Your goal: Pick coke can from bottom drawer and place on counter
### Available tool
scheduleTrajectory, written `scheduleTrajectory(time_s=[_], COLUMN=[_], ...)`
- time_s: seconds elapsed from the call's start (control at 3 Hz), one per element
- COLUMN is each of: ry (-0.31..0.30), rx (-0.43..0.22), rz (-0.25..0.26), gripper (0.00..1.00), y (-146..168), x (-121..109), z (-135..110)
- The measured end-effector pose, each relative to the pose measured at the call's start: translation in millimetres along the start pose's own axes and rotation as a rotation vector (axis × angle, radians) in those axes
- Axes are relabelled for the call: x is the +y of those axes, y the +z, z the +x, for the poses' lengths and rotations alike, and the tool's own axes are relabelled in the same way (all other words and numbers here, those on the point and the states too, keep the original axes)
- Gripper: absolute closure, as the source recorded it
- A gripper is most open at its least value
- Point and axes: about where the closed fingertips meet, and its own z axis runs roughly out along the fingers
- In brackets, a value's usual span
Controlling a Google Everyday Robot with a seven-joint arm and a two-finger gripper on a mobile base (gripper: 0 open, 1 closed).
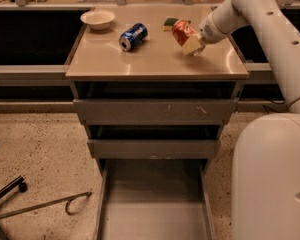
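Note:
The red coke can (182,31) is tilted in my gripper (191,43), just above the right part of the beige counter (155,59). The gripper is shut on the can, with a cream fingertip (192,45) at the can's lower end. The white arm (270,24) reaches in from the right. The bottom drawer (152,209) is pulled out at the foot of the cabinet, and its grey floor is bare.
A blue soda can (133,36) lies on its side at the counter's middle. A white bowl (97,19) stands at the rear left. A green sponge (169,22) lies behind the coke can. The two upper drawers (152,111) are slightly open. A metal cane (45,204) lies on the floor at left.

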Motion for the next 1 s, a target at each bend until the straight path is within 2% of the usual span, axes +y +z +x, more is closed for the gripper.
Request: scheduleTrajectory(time_s=[0.67,1.0], ry=[0.022,0.022], rx=[0.028,0.027], rz=[-0.083,-0.084], gripper=[1.0,0.81], y=[28.9,28.9], x=[2.4,2.4], z=[10.1,9.9])
